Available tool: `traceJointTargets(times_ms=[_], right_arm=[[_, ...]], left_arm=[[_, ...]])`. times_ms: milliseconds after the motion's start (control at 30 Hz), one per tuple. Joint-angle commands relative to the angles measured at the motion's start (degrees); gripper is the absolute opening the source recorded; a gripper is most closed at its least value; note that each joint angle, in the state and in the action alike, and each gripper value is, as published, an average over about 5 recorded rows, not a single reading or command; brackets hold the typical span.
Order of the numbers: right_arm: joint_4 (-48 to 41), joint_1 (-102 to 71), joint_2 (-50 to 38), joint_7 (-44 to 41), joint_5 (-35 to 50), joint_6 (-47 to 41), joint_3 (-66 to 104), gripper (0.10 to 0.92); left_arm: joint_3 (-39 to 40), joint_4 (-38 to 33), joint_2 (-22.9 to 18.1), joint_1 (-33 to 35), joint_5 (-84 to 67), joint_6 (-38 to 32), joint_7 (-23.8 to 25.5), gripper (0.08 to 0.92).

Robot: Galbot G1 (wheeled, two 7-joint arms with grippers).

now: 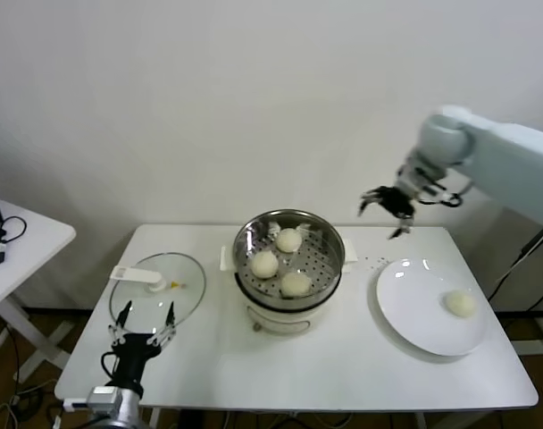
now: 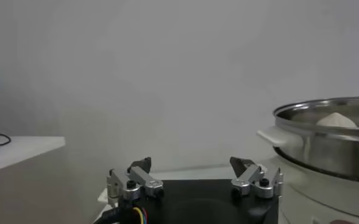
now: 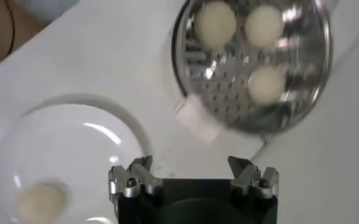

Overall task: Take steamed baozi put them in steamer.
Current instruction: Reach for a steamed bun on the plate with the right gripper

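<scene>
The steel steamer (image 1: 329, 268) stands mid-table on its white base and holds three baozi (image 1: 265, 264), (image 1: 288, 239), (image 1: 296, 283). A fourth baozi (image 1: 460, 303) lies on the white plate (image 1: 414, 313) at the right. My right gripper (image 1: 385, 204) is open and empty, raised high above the table between steamer and plate. Its wrist view shows the steamer (image 3: 307, 91), its three baozi (image 3: 215, 24) and the plate baozi (image 3: 40, 202) below. My left gripper (image 1: 145, 320) is open and empty, parked low at the front left. Its wrist view shows the steamer rim (image 2: 325, 119).
A flat glass lid (image 1: 187, 299) with a white knob lies left of the steamer, just beyond my left gripper. A small white side table (image 1: 30, 237) with cables stands at far left. The wall runs behind the table.
</scene>
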Motion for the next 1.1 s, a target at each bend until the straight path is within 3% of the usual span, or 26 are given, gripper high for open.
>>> traceJointTargets(times_ms=[33, 267, 500, 1100], right_arm=[[-10.0, -24.0, -14.2, -1.3, -7.1, -7.3, 21.4, 0.823], [-16.7, -42.8, -12.0, -2.0, -21.4, -5.2, 40.9, 0.823], [-21.1, -49.7, -7.1, -1.0, -27.9, -4.0, 48.8, 0.823], [-29.4, -49.3, 2.9, 1.5, -32.7, -3.6, 52.0, 0.823]], left_arm=[[0.1, -0.2, 0.4, 0.0, 0.1, -0.4, 0.2, 0.823], [0.0, -0.7, 0.4, 0.2, 0.6, -0.2, 0.3, 0.823], [0.1, -0.4, -0.1, 0.7, 1.5, -0.1, 0.3, 0.823], [-0.3, 0.2, -0.1, 0.1, 1.7, 0.7, 0.0, 0.823]])
